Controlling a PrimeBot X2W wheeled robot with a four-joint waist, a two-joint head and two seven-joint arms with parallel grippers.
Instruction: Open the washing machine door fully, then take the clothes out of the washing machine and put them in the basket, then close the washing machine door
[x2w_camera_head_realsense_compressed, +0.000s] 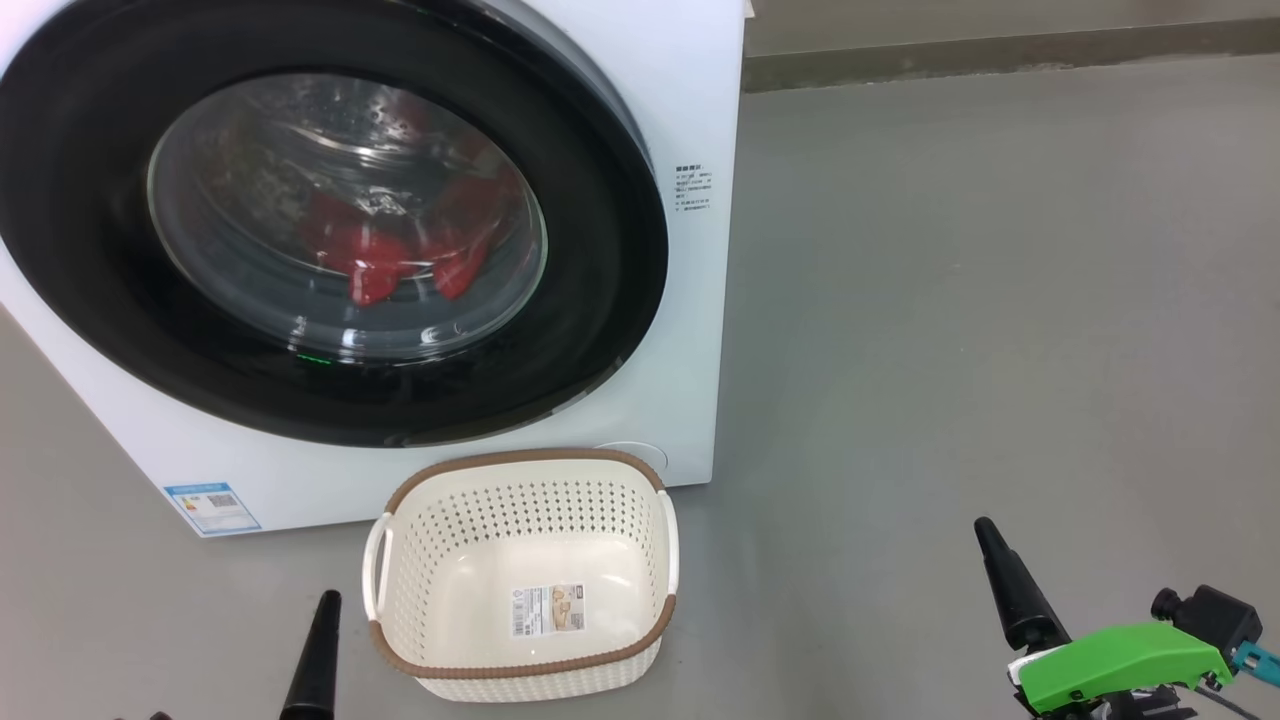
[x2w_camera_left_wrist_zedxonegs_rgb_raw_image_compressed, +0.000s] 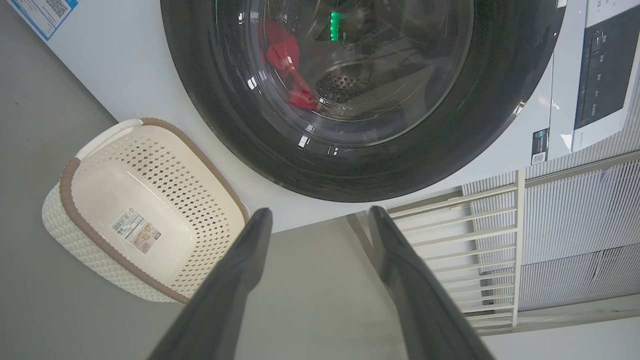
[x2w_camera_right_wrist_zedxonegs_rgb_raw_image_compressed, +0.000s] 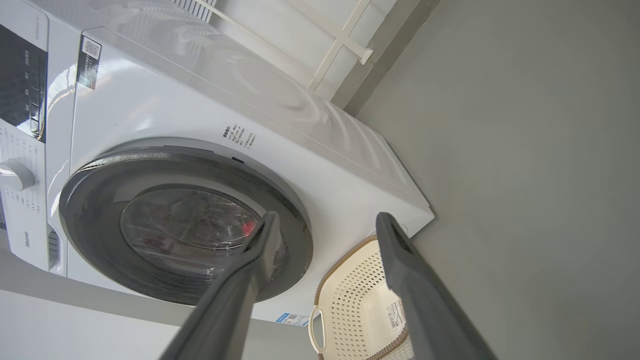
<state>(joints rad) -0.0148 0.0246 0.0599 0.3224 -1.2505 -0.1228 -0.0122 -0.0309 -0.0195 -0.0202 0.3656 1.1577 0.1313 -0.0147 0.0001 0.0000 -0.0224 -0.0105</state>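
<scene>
Head view: sitting high, looking forward and down, standing close to the washing machine door (x2w_camera_head_realsense_compressed: 240, 200), with the basket (x2w_camera_head_realsense_compressed: 520, 515) on the floor (x2w_camera_head_realsense_compressed: 950, 300) beneath it.
Left wrist view: looking along the left gripper (x2w_camera_left_wrist_zedxonegs_rgb_raw_image_compressed: 320, 212), rolled over, near; door showing ahead of the gripper, basket left of the gripper.
Right wrist view: looking along the right gripper (x2w_camera_right_wrist_zedxonegs_rgb_raw_image_compressed: 325, 220), rolled, standing farther back, taking in much of the washing machine (x2w_camera_right_wrist_zedxonegs_rgb_raw_image_compressed: 165, 120) front and one side.
Shared: all three are covering door and basket.
</scene>
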